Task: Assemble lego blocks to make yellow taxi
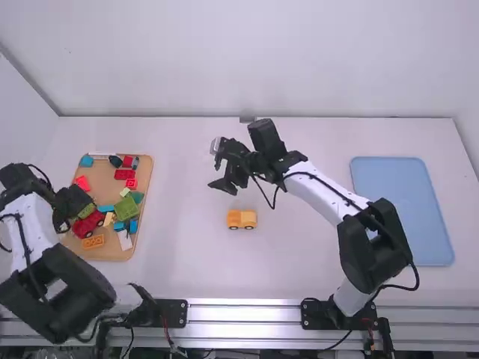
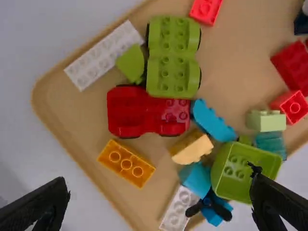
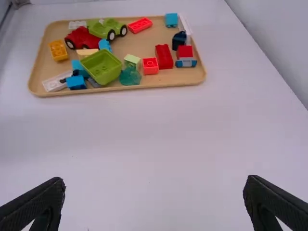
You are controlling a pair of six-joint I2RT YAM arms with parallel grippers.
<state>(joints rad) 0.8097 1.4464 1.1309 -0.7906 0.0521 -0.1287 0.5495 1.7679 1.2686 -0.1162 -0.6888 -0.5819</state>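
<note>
High view: at the left we find the left gripper [image 1: 72,203] above a wooden tray [image 1: 112,256] of mixed blocks; its own wrist view gives us the fingers spread wide, holding nothing. In the tray, toward the side nearest the arm bases, we log an orange-yellow brick [image 2: 126,163], hollow underside up, lying apart from its neighbours. Near it, a red car [image 2: 127,111] touches a green car [image 2: 173,55], and a pale yellow brick [image 2: 191,147] sits just beside the red car. Farther right in the tray we note an open green box [image 1: 127,208], with blue bricks and a white brick [image 1: 125,239] close by; red bricks lie toward the far end. Right of the tray, over the table [image 1: 187,262], we have the right gripper [image 1: 215,166], fingers wide apart and empty, as its wrist view also tells us. Slightly right of its fingertips and nearer the arm bases, a yellow car block [image 1: 242,218] stands upright on dark wheels, on the table, touched by neither gripper. Far right, well apart from the blocks, we record a blue mat [image 1: 404,209] flat on the table.
</note>
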